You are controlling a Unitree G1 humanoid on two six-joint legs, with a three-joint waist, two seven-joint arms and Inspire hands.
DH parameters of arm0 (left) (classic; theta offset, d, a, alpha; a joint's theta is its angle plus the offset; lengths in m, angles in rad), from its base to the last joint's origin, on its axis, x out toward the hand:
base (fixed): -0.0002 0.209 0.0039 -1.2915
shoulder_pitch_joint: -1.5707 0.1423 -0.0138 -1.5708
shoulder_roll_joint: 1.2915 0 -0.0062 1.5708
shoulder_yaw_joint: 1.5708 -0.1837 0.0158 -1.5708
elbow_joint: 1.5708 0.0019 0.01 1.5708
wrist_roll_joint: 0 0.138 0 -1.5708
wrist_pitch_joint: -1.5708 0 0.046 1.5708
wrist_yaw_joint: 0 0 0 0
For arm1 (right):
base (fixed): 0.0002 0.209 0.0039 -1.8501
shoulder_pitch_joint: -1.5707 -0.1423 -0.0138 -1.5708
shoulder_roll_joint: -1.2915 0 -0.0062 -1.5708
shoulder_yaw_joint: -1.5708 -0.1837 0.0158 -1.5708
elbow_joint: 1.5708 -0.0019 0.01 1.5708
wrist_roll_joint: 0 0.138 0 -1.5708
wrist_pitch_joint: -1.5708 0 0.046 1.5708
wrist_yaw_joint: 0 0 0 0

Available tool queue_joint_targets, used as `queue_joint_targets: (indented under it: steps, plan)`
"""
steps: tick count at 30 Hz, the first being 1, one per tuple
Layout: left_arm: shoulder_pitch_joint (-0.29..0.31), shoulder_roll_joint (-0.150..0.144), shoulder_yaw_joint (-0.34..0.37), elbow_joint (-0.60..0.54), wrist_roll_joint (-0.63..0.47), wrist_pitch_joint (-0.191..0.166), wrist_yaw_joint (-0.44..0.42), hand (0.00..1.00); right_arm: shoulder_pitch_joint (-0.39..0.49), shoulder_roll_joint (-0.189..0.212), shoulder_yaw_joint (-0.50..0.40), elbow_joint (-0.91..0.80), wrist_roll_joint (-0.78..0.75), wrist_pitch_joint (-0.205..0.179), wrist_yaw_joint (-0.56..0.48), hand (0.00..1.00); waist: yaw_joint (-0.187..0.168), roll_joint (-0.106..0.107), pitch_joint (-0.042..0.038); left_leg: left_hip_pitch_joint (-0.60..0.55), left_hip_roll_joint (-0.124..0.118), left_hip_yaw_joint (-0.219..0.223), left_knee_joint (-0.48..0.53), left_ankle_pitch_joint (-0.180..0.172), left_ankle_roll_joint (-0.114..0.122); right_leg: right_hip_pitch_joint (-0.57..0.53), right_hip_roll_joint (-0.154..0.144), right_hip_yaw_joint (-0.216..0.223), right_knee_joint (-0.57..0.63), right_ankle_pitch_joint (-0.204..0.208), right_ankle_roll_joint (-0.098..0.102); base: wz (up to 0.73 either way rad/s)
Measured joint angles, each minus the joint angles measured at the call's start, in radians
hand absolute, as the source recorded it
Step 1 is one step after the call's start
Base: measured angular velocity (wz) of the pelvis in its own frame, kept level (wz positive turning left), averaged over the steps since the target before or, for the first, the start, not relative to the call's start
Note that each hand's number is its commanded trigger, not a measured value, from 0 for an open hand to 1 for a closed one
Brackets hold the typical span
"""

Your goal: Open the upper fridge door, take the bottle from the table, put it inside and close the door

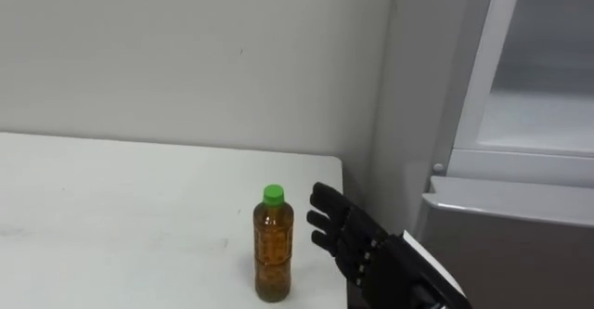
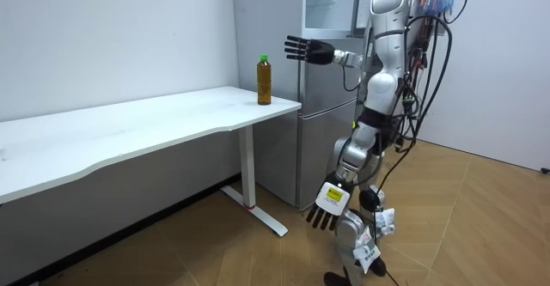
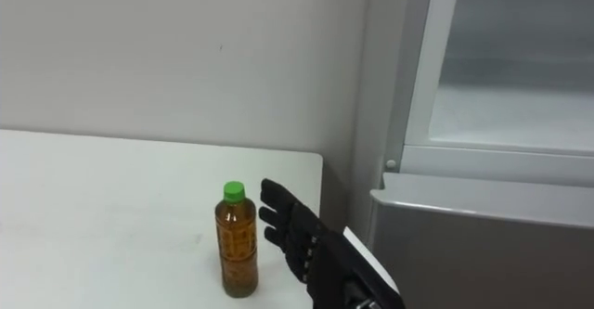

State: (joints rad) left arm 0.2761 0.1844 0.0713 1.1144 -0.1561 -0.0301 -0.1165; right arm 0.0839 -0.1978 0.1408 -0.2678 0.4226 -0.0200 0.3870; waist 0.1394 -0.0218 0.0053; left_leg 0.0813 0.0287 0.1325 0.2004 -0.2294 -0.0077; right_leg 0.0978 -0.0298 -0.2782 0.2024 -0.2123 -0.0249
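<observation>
A clear bottle (image 1: 273,249) of amber drink with a green cap stands upright near the right end of the white table (image 1: 111,207). My right hand (image 1: 348,235) is raised just to the right of it, a short gap away, open with its fingers straight and pointing toward the wall. In the room view the bottle (image 2: 264,80) sits at the table's corner nearest the fridge, and my right hand (image 2: 305,50) hovers beside it at cap height. My left hand (image 2: 329,207) hangs open at my side, holding nothing.
The fridge (image 1: 501,244) stands right of the table against the wall. Its upper compartment (image 1: 538,114) is open and shows a pale interior with a shelf. A narrow gap separates the table edge from the fridge. I stand on wooden floor (image 2: 481,226) before the fridge.
</observation>
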Motion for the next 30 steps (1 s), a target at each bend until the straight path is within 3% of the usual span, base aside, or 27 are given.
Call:
queue_joint_targets:
  steps: [9, 13, 16, 20, 30]
  plan:
    - [0.002, 0.003, -0.017, -0.003, 0.035, 0.002, 0.033, 0.0, -0.094, -0.002, 0.018, 0.038, 0.057, -0.002, -0.127, 0.0, 0.01, -0.005, -0.0009, -0.002, -0.006, -0.03, 0.006, 0.001, 0.001, 0.018, -0.002, -0.027, -0.019, 0.004, 0.003, 0.09]
    - [-0.001, 0.002, -0.017, 0.023, 0.075, 0.01, 0.064, 0.0, -0.155, -0.002, 0.019, 0.131, 0.06, -0.01, -0.207, 0.0, 0.01, -0.009, 0.0019, -0.007, -0.008, -0.057, 0.008, 0.001, 0.001, 0.027, -0.004, -0.057, -0.018, 0.005, 0.004, 0.19]
    - [0.0, 0.001, -0.017, 0.023, 0.093, 0.037, 0.066, 0.0, -0.185, -0.001, 0.022, 0.161, 0.061, -0.01, -0.264, 0.0, 0.011, -0.01, 0.0094, -0.022, -0.009, -0.077, 0.025, 0.001, 0.001, 0.027, -0.006, -0.082, -0.019, 0.005, 0.004, 0.22]
    - [0.0, -0.016, -0.018, 0.023, 0.119, 0.057, 0.064, 0.0, -0.201, -0.002, 0.025, 0.185, 0.06, -0.01, -0.339, 0.0, 0.022, -0.009, 0.0103, -0.044, -0.009, -0.094, 0.04, 0.001, 0.001, 0.022, -0.008, -0.097, -0.019, 0.005, 0.004, 0.15]
    - [0.005, -0.026, -0.038, 0.018, 0.169, 0.101, 0.058, 0.0, -0.205, -0.001, 0.035, 0.193, -0.004, -0.01, -0.467, 0.0, 0.034, 0.003, 0.0036, -0.088, -0.01, -0.102, 0.072, 0.002, 0.003, 0.004, -0.013, -0.112, -0.017, 0.005, 0.003, 0.07]
